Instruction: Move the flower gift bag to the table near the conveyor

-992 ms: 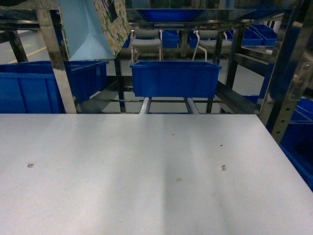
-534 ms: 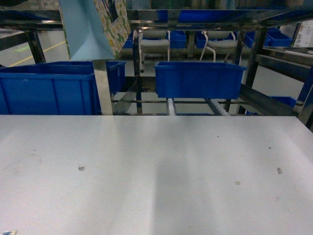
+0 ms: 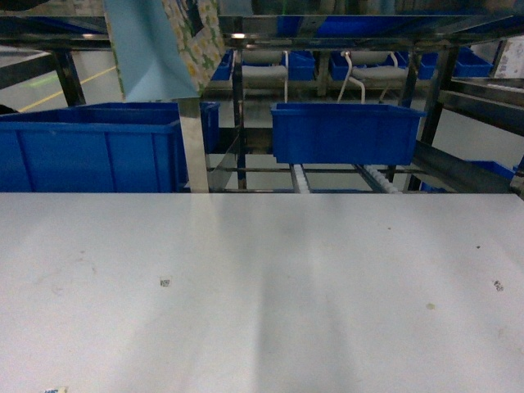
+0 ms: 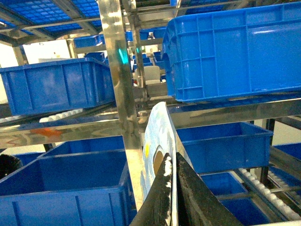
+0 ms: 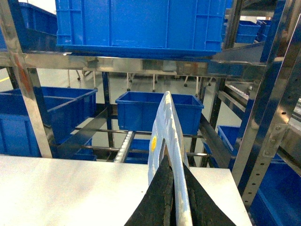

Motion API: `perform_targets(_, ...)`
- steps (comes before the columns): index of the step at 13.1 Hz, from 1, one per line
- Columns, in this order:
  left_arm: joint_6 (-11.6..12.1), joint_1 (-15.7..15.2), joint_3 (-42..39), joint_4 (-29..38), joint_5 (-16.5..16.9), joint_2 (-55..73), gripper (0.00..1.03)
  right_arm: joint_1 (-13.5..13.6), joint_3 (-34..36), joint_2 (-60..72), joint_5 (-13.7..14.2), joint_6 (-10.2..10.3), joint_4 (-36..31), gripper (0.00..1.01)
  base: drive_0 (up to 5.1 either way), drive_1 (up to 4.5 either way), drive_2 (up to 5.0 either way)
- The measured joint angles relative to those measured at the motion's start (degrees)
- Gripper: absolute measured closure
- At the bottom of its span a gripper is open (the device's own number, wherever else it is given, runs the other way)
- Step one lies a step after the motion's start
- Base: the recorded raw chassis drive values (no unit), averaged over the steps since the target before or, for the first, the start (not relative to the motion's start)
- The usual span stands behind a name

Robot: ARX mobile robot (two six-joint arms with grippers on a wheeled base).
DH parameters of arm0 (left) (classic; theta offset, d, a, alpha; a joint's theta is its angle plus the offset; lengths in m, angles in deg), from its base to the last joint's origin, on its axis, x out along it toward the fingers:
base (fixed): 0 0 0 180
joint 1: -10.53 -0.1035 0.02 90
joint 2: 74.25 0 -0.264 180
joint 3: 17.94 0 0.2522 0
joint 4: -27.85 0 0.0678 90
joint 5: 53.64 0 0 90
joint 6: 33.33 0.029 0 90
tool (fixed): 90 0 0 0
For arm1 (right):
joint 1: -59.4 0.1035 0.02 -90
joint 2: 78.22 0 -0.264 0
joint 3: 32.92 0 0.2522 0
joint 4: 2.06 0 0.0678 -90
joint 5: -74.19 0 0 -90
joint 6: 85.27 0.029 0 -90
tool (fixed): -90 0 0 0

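The bag (image 3: 160, 45) is hanging at the top left of the head view, above the far edge of the table (image 3: 262, 295) and in front of the conveyor (image 3: 336, 176); its pale blue side and flowered face are showing, and its bottom is clear of the tabletop. In the left wrist view the left gripper (image 4: 170, 188) is pinching the bag's upper edge (image 4: 157, 141) between its two dark fingers (image 4: 162, 197), which are pressing together on the sheet. In the right wrist view the right gripper (image 5: 173, 197) is clamping another stretch of the bag's edge (image 5: 167, 127), its fingers (image 5: 160, 197) closing on the material from both sides. Blue bins (image 3: 344, 131) are sitting on the conveyor's lanes behind the table, with a larger bin (image 3: 90, 151) standing at the left. Small dark specks (image 3: 164, 282) are dotting the tabletop.
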Motion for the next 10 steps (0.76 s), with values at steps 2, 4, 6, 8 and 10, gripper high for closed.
perform_targets(2, 0.0, -0.1, 0.0, 0.0, -0.2, 0.0, 1.01, 0.0, 0.0, 0.0, 0.0, 0.0, 0.0, 0.99, 0.0, 0.00, 0.0)
perform_targets(4, 0.0, -0.2, 0.0, 0.0, -0.2, 0.0, 1.01, 0.0, 0.0, 0.0, 0.0, 0.0, 0.0, 0.99, 0.0, 0.00, 0.0)
perform_targets(6, 0.0, -0.1, 0.0, -0.1, -0.2, 0.0, 1.01, -0.4, 0.8, 1.6, -0.8, -1.4, -3.9, 0.99, 0.0, 0.00, 0.0)
perform_targets(8, 0.0, -0.1, 0.0, 0.0, -0.2, 0.0, 1.01, -0.7, 1.8, 4.9, -1.2, -1.6, -7.0, 0.99, 0.0, 0.00, 0.0)
perform_targets(10, 0.0, -0.1, 0.0, 0.0, -0.2, 0.0, 1.01, -1.9, 2.8, 13.3, -2.8, -2.1, -15.5, 0.99, 0.0, 0.00, 0.0)
